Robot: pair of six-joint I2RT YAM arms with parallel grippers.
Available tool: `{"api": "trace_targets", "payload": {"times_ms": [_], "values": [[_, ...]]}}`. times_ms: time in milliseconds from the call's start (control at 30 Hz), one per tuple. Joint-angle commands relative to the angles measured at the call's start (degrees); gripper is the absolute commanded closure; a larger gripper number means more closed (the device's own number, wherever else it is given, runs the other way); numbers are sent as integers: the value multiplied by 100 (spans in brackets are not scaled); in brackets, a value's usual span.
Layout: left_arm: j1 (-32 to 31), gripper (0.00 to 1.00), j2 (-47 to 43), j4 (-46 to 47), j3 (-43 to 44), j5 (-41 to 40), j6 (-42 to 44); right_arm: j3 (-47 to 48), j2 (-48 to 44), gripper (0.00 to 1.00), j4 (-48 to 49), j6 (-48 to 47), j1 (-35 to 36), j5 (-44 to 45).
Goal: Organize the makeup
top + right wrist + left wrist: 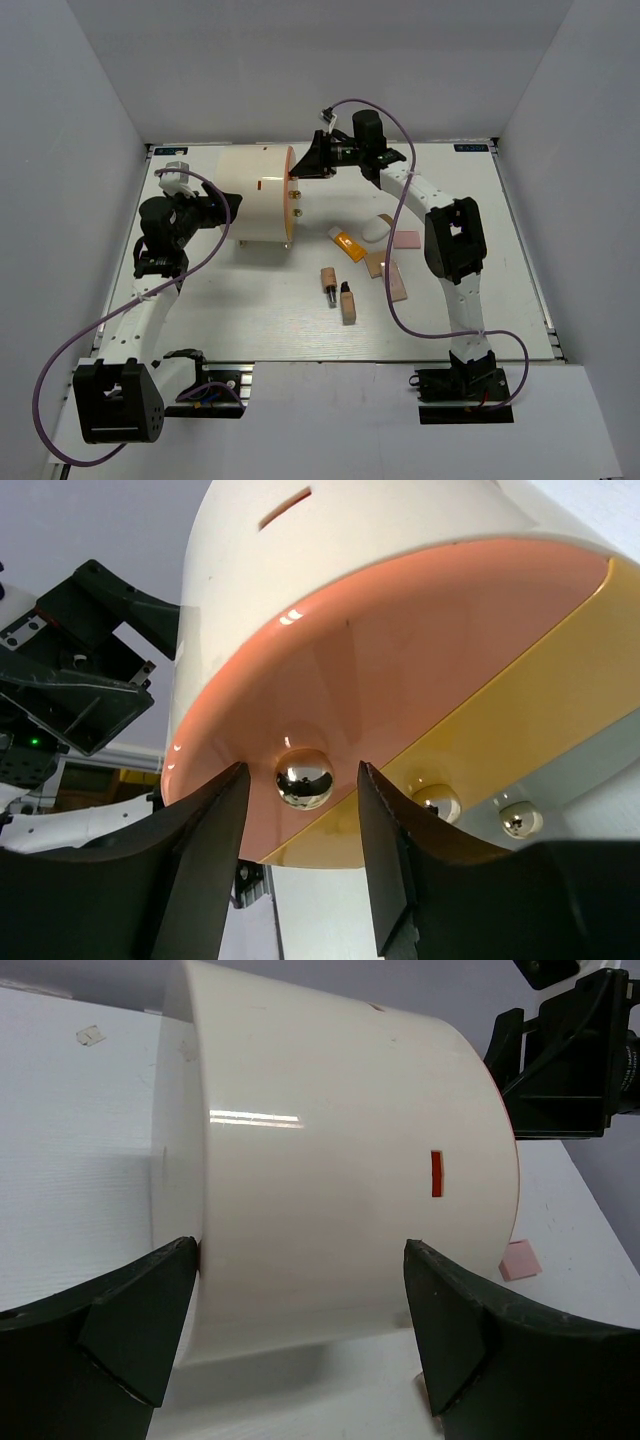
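The makeup lies loose on the table right of the cream cylinder [256, 195]: two tan tubes [328, 284] [348, 303], an orange-and-white tube [345, 243], a white oval compact [376, 229], a pink square [406, 240] and beige pieces [396, 281]. My left gripper [213, 210] is open, its fingers on either side of the cylinder's back end [330, 1160]. My right gripper [298, 172] is closing at the cylinder's orange front [400, 650], its fingers on either side of a gold knob [304, 778] with gaps on both sides.
The cylinder's front has yellow and pale grey lower sections, each with another gold knob [437, 802]. White walls enclose the table [250, 310] on three sides. The pink square also shows in the left wrist view [520, 1258].
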Motion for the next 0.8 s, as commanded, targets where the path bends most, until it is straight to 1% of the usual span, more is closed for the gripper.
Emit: {"api": "trace_targets", "payload": {"times_ms": [0, 267, 467, 667, 767], "values": [[-12, 7, -38, 158, 38, 256, -87, 225, 93, 47, 256, 66, 62, -115], [-12, 8, -29, 184, 29, 300, -105, 66, 84, 55, 414, 198, 97, -194], [-12, 8, -29, 202, 29, 300, -131, -118, 14, 68, 476, 207, 62, -247], [-12, 9, -64, 193, 29, 265, -131, -364, -91, 74, 450, 58, 18, -256], [-12, 9, -90, 175, 20, 221, -122, -461, -144, 76, 379, -30, -78, -238]]}}
